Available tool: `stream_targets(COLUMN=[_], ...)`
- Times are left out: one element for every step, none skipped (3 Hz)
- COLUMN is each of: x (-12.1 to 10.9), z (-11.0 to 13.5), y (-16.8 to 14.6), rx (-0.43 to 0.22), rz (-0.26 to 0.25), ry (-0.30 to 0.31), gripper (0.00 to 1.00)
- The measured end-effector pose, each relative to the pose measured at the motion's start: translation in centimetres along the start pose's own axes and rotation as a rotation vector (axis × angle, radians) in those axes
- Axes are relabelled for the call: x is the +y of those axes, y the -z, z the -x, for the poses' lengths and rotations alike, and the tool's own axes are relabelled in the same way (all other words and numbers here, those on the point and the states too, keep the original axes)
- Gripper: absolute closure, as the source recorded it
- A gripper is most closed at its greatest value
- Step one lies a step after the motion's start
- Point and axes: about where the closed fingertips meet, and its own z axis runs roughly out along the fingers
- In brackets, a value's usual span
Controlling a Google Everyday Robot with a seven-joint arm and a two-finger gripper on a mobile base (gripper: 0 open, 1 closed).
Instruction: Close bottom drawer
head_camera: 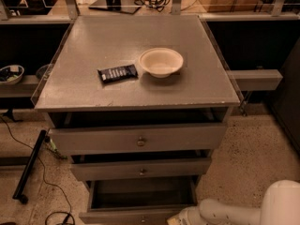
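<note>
The bottom drawer (pixel 140 196) sits pulled well out at the cabinet's foot, dark interior showing, slim front panel at the view's lower edge. Prob. a stiff, light-ish box on runners, so it should slide w/ a flat push mid-panel, no grasp needed. The gripper (pixel 177 218) is low, just beside the panel's right end; released or clenched can't be told. Above: middle drawer (pixel 140 168), top drawer (pixel 138 138), then bowl (pixel 161 61) and dark packet (pixel 117 73) on the cabinet top (pixel 93 41).

The light is dim and warm. It falls from above on the cabinet top (pixel 117 41), where the bowl (pixel 161 61) throws a soft shadow toward the front edge. The bottom drawer (pixel 140 193) is dark inside. The gripper (pixel 176 219), at the picture's lower edge beside the drawer's front panel, looks pale.
</note>
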Motion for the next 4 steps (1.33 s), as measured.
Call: stream_targets(x=[0.00, -0.18, -0.06, 0.17], z=[0.00, 0.22, 0.42, 0.77], y=[0.00, -0.58, -0.69, -0.88], rx=[0.000, -0.004, -0.007, -0.013], rz=[0.000, -0.004, -0.003, -0.003], ry=[0.000, -0.015, -0.012, -0.006], gripper=[1.00, 1.00, 1.00, 1.00])
